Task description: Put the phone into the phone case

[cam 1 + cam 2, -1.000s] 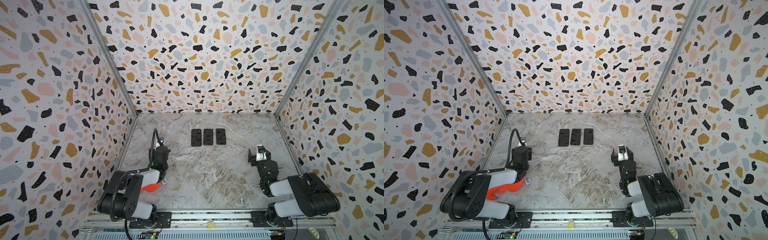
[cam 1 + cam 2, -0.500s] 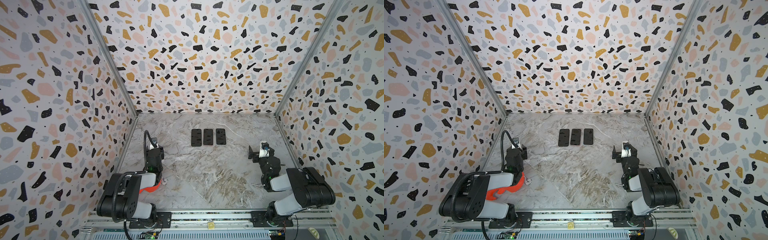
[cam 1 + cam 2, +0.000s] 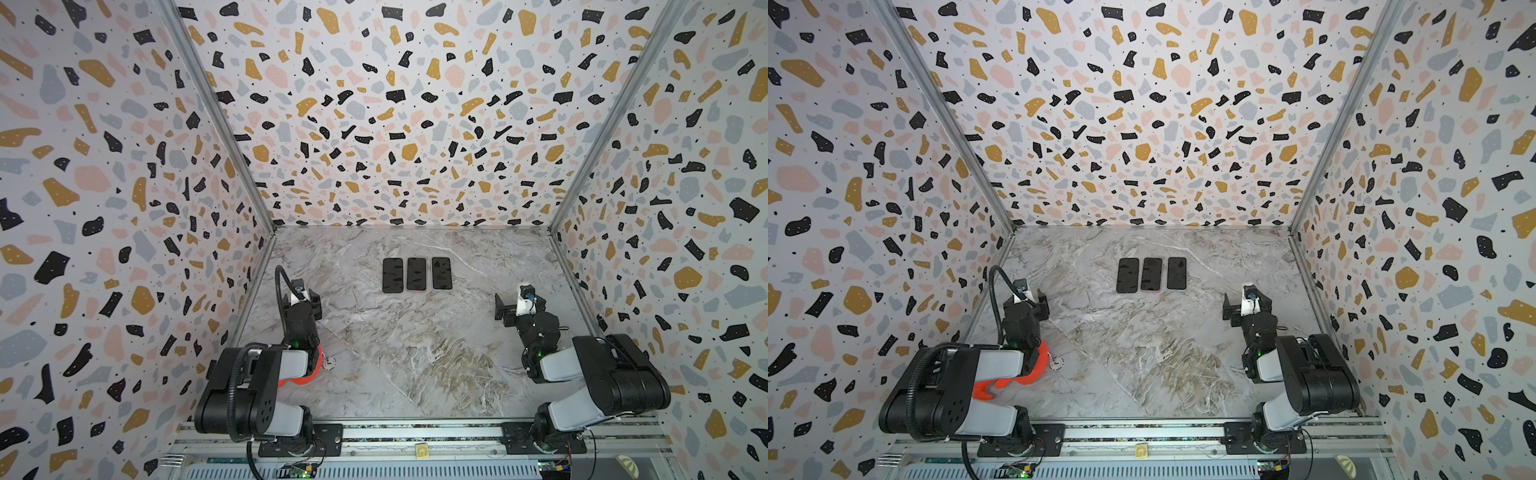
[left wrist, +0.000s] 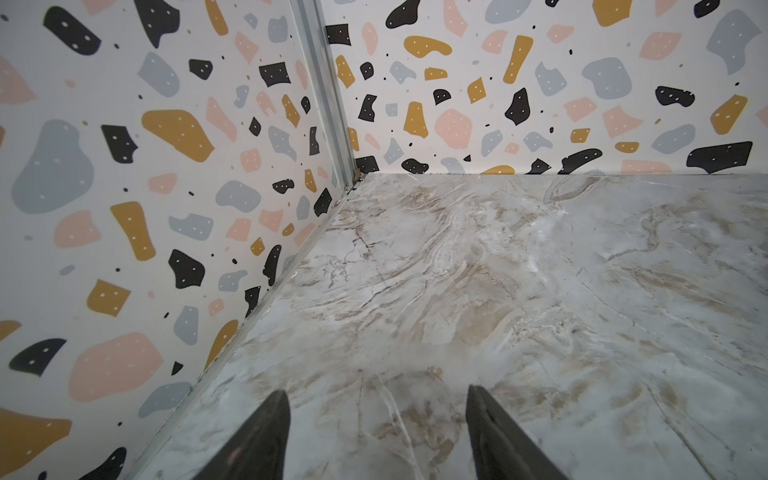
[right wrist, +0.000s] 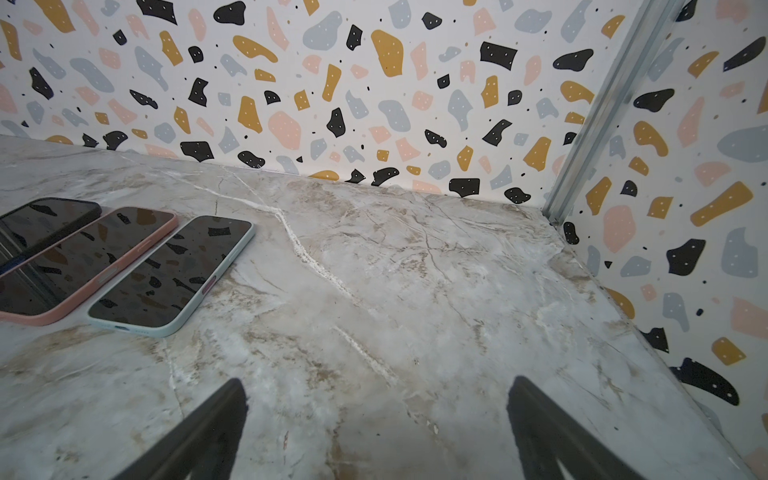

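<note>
Light is bright, soft and even in both top views, with no single source in view; the speckled terrazzo-patterned walls (image 3: 374,104) read clean and white. Shadows on the grey-beige marble-look tabletop (image 3: 415,353) are faint, just thin dark patches under the arms low in the frame. Wide-angle distortion bows the silver corner posts (image 3: 942,116) outward toward the upper corners. In the right wrist view, the three glossy black phone screens (image 5: 170,270) at middle left mirror the wall pattern, without harsh glare. Both wrist views are sharp in the distance, while the dark finger tips (image 4: 257,440) along the bottom edge are blurred, and the nearby tabletop looks slightly hazy.
</note>
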You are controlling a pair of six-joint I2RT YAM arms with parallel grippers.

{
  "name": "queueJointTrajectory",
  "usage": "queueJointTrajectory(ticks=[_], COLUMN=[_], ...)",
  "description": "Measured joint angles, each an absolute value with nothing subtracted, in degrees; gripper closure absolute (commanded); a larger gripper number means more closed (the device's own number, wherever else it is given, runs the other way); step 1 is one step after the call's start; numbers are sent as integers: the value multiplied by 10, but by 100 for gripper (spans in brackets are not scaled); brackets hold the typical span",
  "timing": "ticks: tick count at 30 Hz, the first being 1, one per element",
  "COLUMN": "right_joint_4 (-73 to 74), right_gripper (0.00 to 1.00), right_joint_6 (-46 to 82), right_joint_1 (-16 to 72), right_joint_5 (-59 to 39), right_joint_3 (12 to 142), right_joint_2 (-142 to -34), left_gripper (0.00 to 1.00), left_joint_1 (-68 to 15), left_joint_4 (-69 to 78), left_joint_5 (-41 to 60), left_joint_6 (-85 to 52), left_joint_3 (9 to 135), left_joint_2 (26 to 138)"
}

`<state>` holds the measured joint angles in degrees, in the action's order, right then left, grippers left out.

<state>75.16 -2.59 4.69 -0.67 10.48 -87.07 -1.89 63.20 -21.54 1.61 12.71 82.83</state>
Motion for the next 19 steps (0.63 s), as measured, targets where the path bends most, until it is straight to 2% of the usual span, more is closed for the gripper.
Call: queueJointTrajectory(ticks=[2, 6, 7, 19], right_joint_4=[748, 740, 739, 737], right_gripper=[1, 1, 1, 1], right_joint_6=[-26, -24, -24, -19], right_joint_1=[46, 42, 41, 34], right_joint_5=[-8, -16, -18, -35], right_joint_3=[107, 107, 107, 113], right_joint_2=[-871, -871, -871, -873], left_gripper=[30, 18, 1, 0], left_joint_1=[-15, -12, -12, -11], left_joint_4=[641, 655, 659, 672], left_joint_5=[-203, -186, -184, -180], left_joint_6=[14, 9, 8, 6], left_joint_3=[113, 112, 112, 112], left_joint_2=[836, 840, 840, 840])
